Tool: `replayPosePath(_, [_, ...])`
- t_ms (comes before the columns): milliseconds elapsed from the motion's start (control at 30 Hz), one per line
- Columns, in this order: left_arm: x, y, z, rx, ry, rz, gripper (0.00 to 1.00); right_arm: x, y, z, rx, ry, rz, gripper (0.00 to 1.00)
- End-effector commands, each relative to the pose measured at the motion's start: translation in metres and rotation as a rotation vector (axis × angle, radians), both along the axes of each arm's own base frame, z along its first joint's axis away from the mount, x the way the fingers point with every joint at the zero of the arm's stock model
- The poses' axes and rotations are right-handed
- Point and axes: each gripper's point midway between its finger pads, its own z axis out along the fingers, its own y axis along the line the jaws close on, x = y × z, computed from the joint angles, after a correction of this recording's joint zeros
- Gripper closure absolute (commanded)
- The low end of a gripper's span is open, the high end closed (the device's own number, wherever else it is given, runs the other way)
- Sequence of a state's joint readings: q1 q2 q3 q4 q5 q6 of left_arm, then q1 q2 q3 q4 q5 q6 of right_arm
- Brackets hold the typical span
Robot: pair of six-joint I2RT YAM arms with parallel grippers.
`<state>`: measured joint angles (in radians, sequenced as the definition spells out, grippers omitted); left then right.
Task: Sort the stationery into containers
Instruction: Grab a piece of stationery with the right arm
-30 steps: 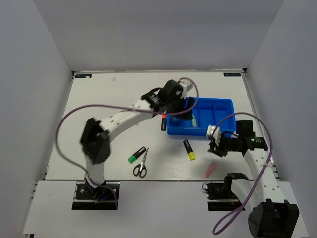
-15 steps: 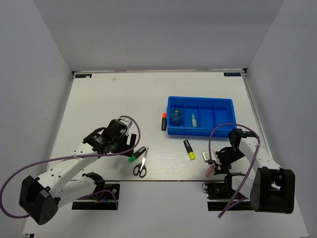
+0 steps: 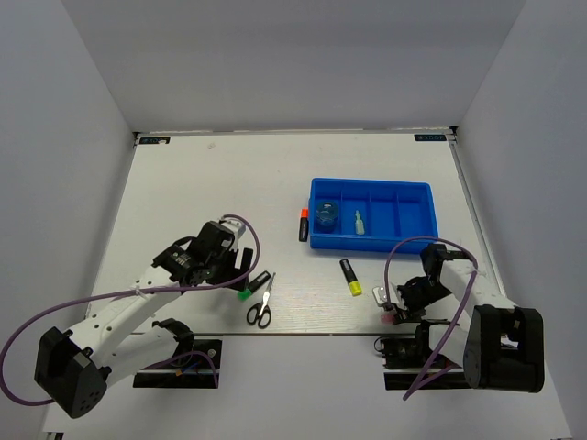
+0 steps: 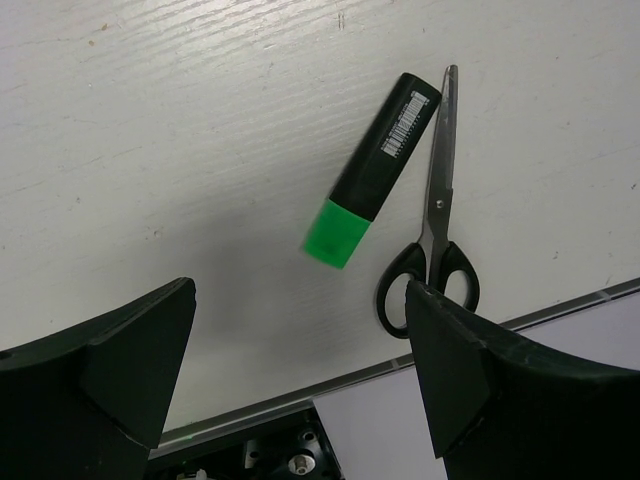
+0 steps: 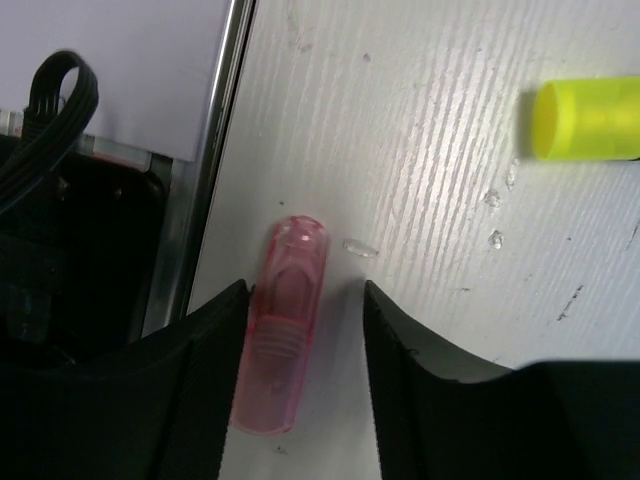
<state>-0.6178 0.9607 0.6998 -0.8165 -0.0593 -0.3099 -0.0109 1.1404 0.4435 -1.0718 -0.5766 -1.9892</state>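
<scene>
Near edge of the worktop (image 3: pixel 211 202), right side: my right tool (image 5: pixel 305 325) straddles the pink highlighter (image 5: pixel 283 345), fingers apart, one on each flank, nothing clamped. The finger nearer the edge rail (image 5: pixel 215 150) looks to touch the barrel; a sliver of gap shows on the other side.

To do this well, I judge: centre first, close square across the barrel, lift straight. It lies just beside the rail and might skid.

My left tool (image 4: pixel 300 340) hangs wide apart above the green-capped highlighter (image 4: pixel 375 170). The scissors (image 4: pixel 437 215) lie just beside it; touching or not, I cannot tell. The blue tray (image 3: pixel 385 244) sits well apart, farther in.

Hard to make out:
- From above, the pink highlighter is mostly hidden by the tool.
- A roundish thing in the tray's left compartment is unclear.
- The yellow-capped highlighter (image 5: pixel 585 120) is cut off at the frame edge.
</scene>
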Motion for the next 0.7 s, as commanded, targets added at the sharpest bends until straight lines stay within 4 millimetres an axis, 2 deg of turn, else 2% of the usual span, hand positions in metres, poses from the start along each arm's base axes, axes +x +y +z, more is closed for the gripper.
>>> replayPosePath(0, [0.001, 0.0, 0.0, -0.006, -0.012, -0.007, 0.04, 0.029, -0.011, -0.034, -0.036, -0.38, 0.467, 0.5])
replayPosePath(67, [0.0, 0.0, -0.003, -0.005, -0.001, 0.0, 0.04, 0.03, -0.012, -0.044, -0.055, -0.407, 0.454, 0.58])
replayPosePath(100, [0.0, -0.001, -0.005, -0.006, 0.0, -0.004, 0.04, 0.029, -0.014, -0.047, -0.066, -0.396, 0.429, 0.71])
replayPosePath(167, [0.0, -0.002, -0.008, -0.004, 0.017, 0.0, 0.04, 0.027, -0.014, -0.053, -0.072, -0.412, 0.417, 0.84])
replayPosePath(200, [-0.001, -0.002, -0.01, 0.0, 0.025, -0.002, 0.04, 0.029, -0.014, -0.052, -0.073, -0.417, 0.408, 0.95])
replayPosePath(233, [-0.001, -0.001, -0.011, 0.004, 0.03, -0.001, 0.04, 0.029, -0.012, -0.051, -0.065, -0.411, 0.377, 0.98])
replayPosePath(367, [-0.001, -0.001, -0.012, 0.015, 0.042, -0.005, 0.04, 0.032, -0.004, -0.036, -0.022, -0.385, 0.301, 1.0])
replayPosePath(400, [-0.001, -0.001, -0.013, 0.019, 0.044, -0.003, 0.04, 0.042, -0.003, -0.027, -0.018, -0.412, 0.289, 1.0])
replayPosePath(467, [-0.001, 0.0, -0.013, 0.022, 0.044, -0.002, 0.04, 0.048, 0.005, -0.016, 0.026, -0.392, 0.206, 1.0])
replayPosePath(533, [-0.001, 0.001, -0.014, 0.025, 0.045, -0.001, 0.04, 0.065, 0.01, 0.002, 0.054, -0.442, 0.153, 1.0])
replayPosePath(567, [-0.001, 0.0, -0.013, 0.023, 0.043, -0.003, 0.04, 0.073, 0.014, 0.014, 0.08, -0.41, 0.046, 1.0])
replayPosePath(633, [0.0, 0.0, -0.012, 0.021, 0.039, -0.003, 0.04, 0.107, 0.02, 0.046, 0.135, -0.449, -0.096, 1.0])
replayPosePath(667, [-0.001, 0.0, -0.013, 0.023, 0.043, -0.008, 0.04, 0.113, 0.021, 0.052, 0.146, -0.408, -0.191, 1.0])
